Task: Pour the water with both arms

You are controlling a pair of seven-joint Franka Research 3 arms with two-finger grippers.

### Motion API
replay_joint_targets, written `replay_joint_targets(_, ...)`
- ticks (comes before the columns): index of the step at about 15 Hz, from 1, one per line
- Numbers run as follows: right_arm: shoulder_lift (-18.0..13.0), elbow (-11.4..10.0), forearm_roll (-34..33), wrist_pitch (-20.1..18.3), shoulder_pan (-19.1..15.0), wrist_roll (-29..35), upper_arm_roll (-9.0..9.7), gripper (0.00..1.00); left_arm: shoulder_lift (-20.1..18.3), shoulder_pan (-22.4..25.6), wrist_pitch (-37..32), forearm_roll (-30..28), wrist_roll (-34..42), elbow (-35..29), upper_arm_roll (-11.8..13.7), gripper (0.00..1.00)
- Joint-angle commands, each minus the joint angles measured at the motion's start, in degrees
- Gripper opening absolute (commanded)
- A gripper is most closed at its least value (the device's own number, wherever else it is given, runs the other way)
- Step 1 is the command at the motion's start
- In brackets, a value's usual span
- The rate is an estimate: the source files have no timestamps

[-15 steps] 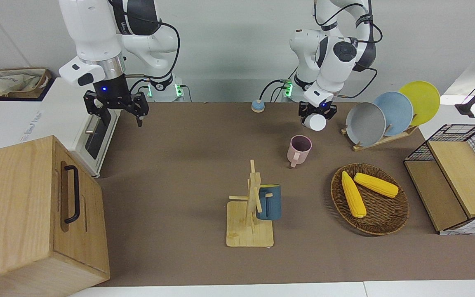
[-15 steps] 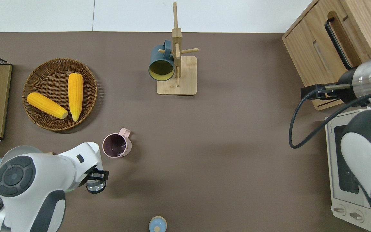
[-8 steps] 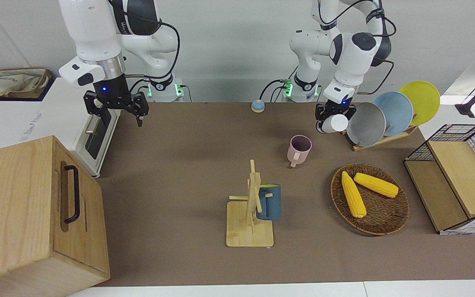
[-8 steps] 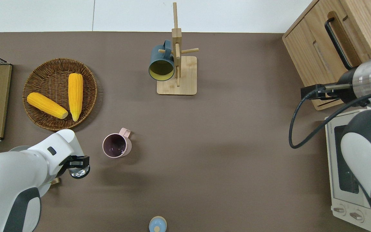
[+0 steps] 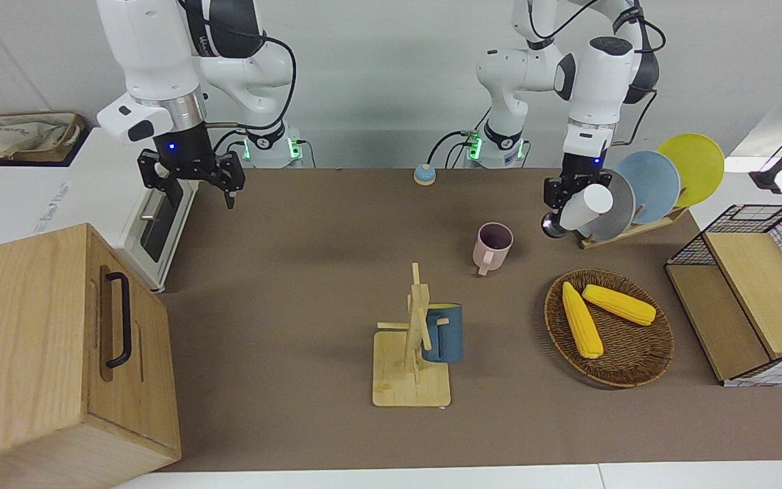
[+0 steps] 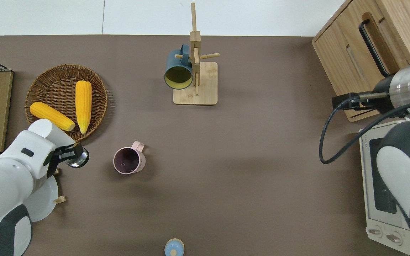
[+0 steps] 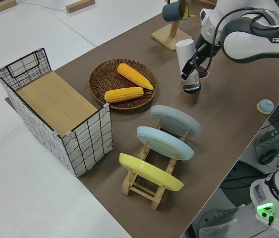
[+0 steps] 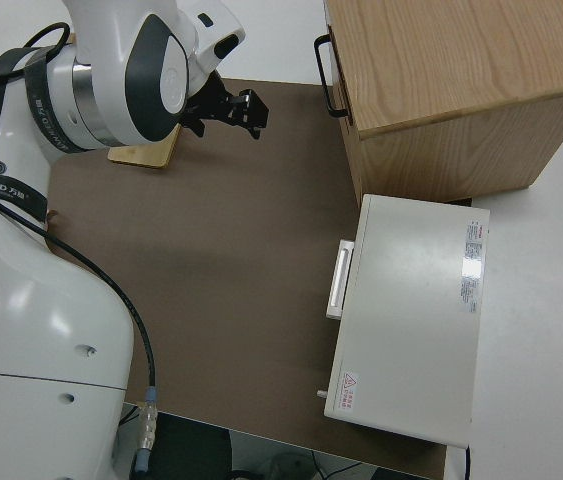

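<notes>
My left gripper (image 5: pixel 569 201) is shut on a white bottle (image 5: pixel 585 206) with a clear end, held tilted with that end lowest. In the overhead view the left gripper (image 6: pixel 68 156) hangs over the brown table, between the wicker basket (image 6: pixel 45 76) and the pink mug (image 6: pixel 129 160). The pink mug (image 5: pixel 494 246) stands upright and dark inside, its handle pointing away from the robots. In the left side view the bottle (image 7: pixel 188 63) sits close to the mug. The right arm is parked, its gripper (image 5: pixel 192 178) open with nothing in it.
Two corn cobs (image 5: pixel 581 319) lie in the basket. A rack of three plates (image 5: pixel 635 187) stands close by the left gripper. A blue mug (image 5: pixel 442 333) hangs on a wooden mug tree (image 5: pixel 413 353). A wire crate (image 5: pixel 757 285), wooden cabinet (image 5: pixel 45 353), toaster oven (image 6: pixel 383 188) and small blue knob (image 5: pixel 424 175) ring the table.
My left arm swung the bottle from the robots' side of the pink mug out toward the left arm's end of the table, nearer the basket and plate rack. The right arm stayed still.
</notes>
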Motion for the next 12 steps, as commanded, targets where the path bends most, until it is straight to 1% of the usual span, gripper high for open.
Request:
replay_joint_targets(1,-0.3,0.1,1.2,-0.3,-0.4,-0.5,0.22,0.990,2.7,2.8,1.5,4.1,-4.8,6.4,-0.5,0.00)
replay_joint_targets(5,-0.4,0.1,1.2,-0.3,-0.5,-0.5,0.22,0.990,5.0,7.5,1.8,7.0,-4.5,13.5,-0.6,0.00)
replay_joint_targets(7,-0.3,0.1,1.2,-0.3,-0.5,-0.5,0.22,0.990,6.5,9.9,1.8,6.9,-4.1,17.5,-0.6,0.00)
replay_joint_targets(10,-0.3,0.1,1.2,-0.3,-0.5,-0.5,0.22,0.990,10.0,13.1,1.9,6.5,-3.9,23.7,-0.5,0.00)
replay_joint_targets(12,-0.3,0.1,1.2,-0.3,-0.4,-0.5,0.22,0.990,12.1,15.4,2.0,6.5,-1.2,26.4,0.0,0.00)
